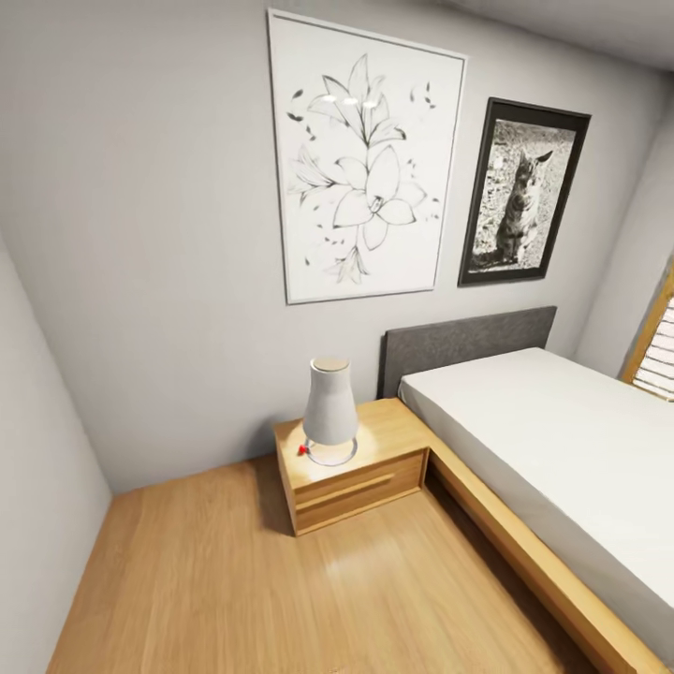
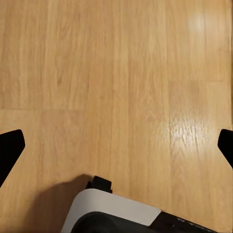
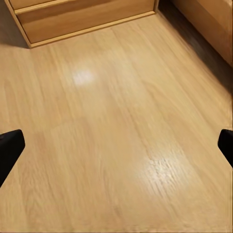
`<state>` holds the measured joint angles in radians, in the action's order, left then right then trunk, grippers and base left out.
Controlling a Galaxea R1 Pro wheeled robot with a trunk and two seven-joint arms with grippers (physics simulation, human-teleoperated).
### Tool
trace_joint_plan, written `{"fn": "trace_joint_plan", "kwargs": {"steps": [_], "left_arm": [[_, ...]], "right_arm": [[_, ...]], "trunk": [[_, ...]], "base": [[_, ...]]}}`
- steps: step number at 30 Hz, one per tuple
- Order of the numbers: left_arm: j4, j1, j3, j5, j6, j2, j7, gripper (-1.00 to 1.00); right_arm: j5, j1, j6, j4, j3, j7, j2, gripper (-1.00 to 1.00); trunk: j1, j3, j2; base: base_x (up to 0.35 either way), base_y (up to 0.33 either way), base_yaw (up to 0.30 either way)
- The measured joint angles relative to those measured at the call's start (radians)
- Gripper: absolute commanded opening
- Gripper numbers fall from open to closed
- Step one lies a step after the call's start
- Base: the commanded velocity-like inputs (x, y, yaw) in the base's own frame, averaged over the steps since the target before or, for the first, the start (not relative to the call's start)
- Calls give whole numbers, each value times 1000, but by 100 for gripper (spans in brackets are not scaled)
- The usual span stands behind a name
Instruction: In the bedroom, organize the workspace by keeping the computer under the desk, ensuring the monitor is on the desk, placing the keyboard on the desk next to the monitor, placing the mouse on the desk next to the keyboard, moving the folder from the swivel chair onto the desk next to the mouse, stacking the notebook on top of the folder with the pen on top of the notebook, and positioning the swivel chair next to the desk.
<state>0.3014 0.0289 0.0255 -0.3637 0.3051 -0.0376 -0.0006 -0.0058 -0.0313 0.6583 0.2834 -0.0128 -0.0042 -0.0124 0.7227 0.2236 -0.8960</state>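
Facing bed (image 1: 552, 440), nightstand (image 1: 351, 473), lamp (image 1: 329, 412)

Two framed pictures hang on the wall: one flower drawing (image 1: 367, 154) at upper centre, one cat photograph (image 1: 522, 192) at upper right. One bed (image 1: 552, 449) lies at right, one nightstand (image 1: 354, 476) at centre carries one white lamp (image 1: 329, 409) and one tiny red item (image 1: 302, 450), perhaps a switch.
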Motion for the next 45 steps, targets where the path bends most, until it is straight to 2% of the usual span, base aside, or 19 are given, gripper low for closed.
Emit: {"fn": "trace_joint_plan", "kwargs": {"steps": [9,30,45], "left_arm": [[-1,0,0,0,0,1,0,100],[-1,0,2,0,1,7,1,100],[-1,0,3,0,1,7,2,100]], "right_arm": [[0,0,0,0,0,0,1,100],[-2,0,3,1,0,0,1,100],[-5,0,0,6,0,0,0,100]], "trunk": [[0,0,0],[-1,1,0],[-1,19,0]], "base": [[-267,0,-289],[-3,0,-296],[0,0,-185]]}}
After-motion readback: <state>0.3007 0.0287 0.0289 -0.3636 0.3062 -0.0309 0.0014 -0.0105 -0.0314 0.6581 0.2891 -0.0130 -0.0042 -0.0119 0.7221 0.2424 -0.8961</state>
